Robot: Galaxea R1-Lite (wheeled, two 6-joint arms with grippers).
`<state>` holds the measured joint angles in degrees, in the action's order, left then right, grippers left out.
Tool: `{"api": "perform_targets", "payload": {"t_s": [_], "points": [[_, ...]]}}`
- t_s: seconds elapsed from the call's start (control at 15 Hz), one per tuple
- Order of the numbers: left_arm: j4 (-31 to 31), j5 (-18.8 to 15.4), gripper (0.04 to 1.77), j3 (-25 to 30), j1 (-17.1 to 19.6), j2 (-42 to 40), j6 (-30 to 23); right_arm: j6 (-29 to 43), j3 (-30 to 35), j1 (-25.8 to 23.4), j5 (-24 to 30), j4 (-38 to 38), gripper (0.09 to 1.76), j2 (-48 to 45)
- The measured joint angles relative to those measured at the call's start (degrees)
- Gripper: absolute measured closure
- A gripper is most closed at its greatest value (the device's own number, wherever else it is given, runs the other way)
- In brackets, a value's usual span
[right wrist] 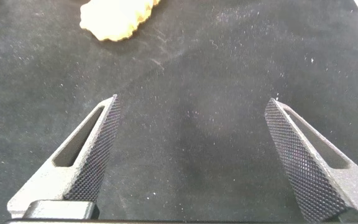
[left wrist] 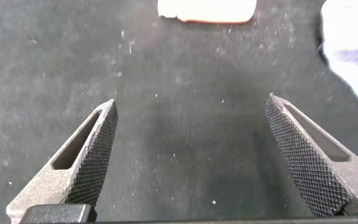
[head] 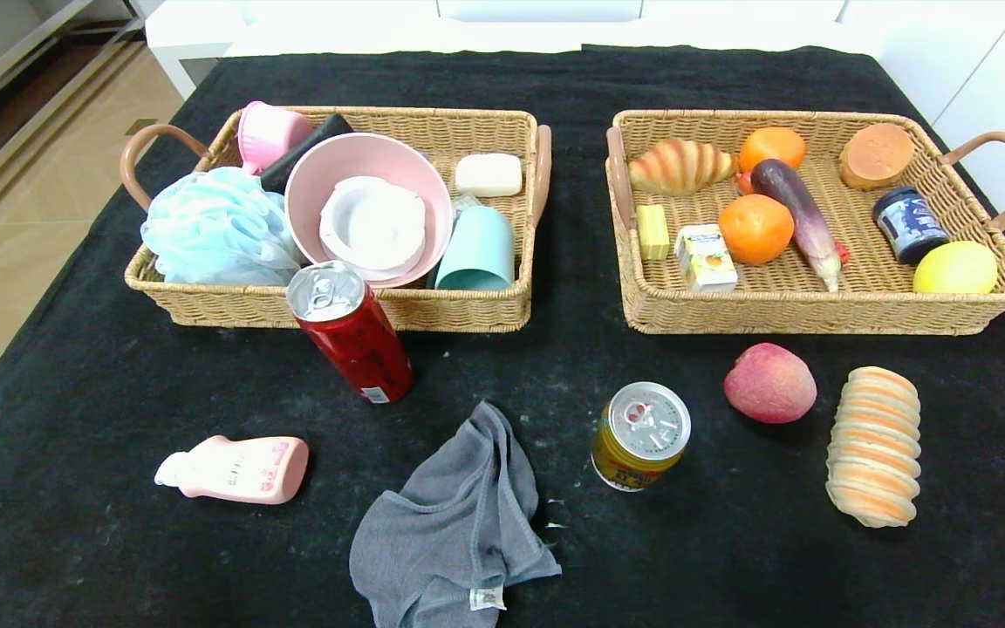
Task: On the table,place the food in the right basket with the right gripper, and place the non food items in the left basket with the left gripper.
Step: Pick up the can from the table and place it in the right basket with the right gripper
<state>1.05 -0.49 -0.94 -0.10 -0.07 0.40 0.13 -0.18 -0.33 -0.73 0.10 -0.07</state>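
Note:
On the black table (head: 101, 384) lie a pink bottle (head: 236, 469) and a grey cloth (head: 454, 528) at the front left. A red can (head: 352, 331) stands before the left basket (head: 328, 310). A yellow can (head: 640, 434), a peach (head: 769, 382) and a striped bread roll (head: 873, 445) sit before the right basket (head: 816, 316). Neither arm shows in the head view. My left gripper (left wrist: 191, 101) hangs open over bare cloth, the bottle (left wrist: 207, 10) and grey cloth (left wrist: 353, 50) beyond it. My right gripper (right wrist: 192, 99) is open too, the bread roll (right wrist: 117, 18) ahead.
The left basket holds a pink bowl (head: 369, 208), a blue mesh sponge (head: 215, 227), a soap bar (head: 488, 174) and a teal cup (head: 476, 250). The right basket holds a croissant (head: 681, 166), oranges (head: 755, 228), an eggplant (head: 799, 218), a jar (head: 910, 224) and a lemon (head: 956, 268).

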Motion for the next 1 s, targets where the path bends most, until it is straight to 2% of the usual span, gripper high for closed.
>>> {"api": "perform_targets", "payload": {"t_s": [0.13,0.4,0.6,0.73,1.0], "points": [[1.8,-0.7,0.09,-3.4,0.0,0.0,-0.6,0.0,-3.3,0.0,0.2,2.1,0.15,0.4],[6.8,-2.8,0.09,-13.6,0.0,2.4,-1.0,0.0,-13.0,0.0,0.5,6.8,0.15,5.5],[7.0,-2.9,0.09,-21.4,-0.8,9.2,-1.1,-0.1,-20.6,0.0,0.6,6.8,0.15,13.6],[7.2,-2.9,0.09,-28.0,-2.5,14.8,-1.1,-0.1,-26.1,0.2,1.2,6.8,0.15,20.2],[7.3,-3.1,0.09,-39.3,-6.3,26.7,-0.8,-0.1,-36.9,0.8,5.3,6.7,0.15,33.9]]}}
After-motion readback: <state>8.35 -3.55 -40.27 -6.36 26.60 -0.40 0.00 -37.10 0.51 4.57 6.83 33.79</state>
